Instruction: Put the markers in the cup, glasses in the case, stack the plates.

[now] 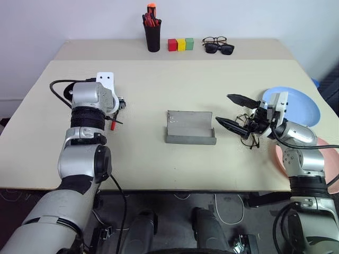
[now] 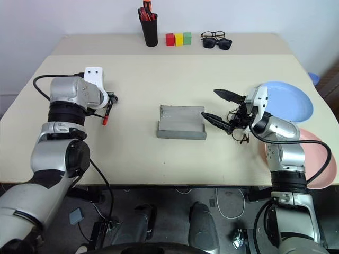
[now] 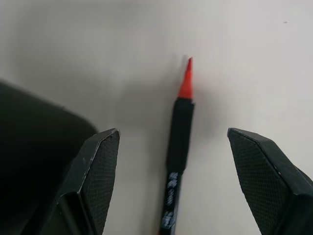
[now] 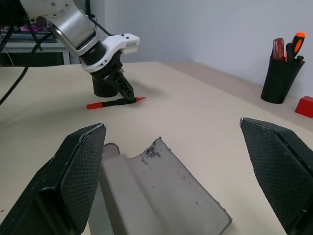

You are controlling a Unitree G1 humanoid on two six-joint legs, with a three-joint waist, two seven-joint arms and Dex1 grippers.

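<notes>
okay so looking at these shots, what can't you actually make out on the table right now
- Cup: in the right wrist view, mostly hidden behind the left gripper.
- Glasses: in the head views, largely hidden behind the right gripper.
- Pink plate: partly covered by the right arm, cut off at the picture's edge.
- Red marker: rear end cut off in the left wrist view.

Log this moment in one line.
left gripper open over red marker | right gripper open, empty | case open | glasses out

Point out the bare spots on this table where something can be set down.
Free: between the left gripper and the case; also the wide stretch from the case back to the pen holder and blocks. Crowded: the right side, around the right gripper, glasses and plates.
</notes>
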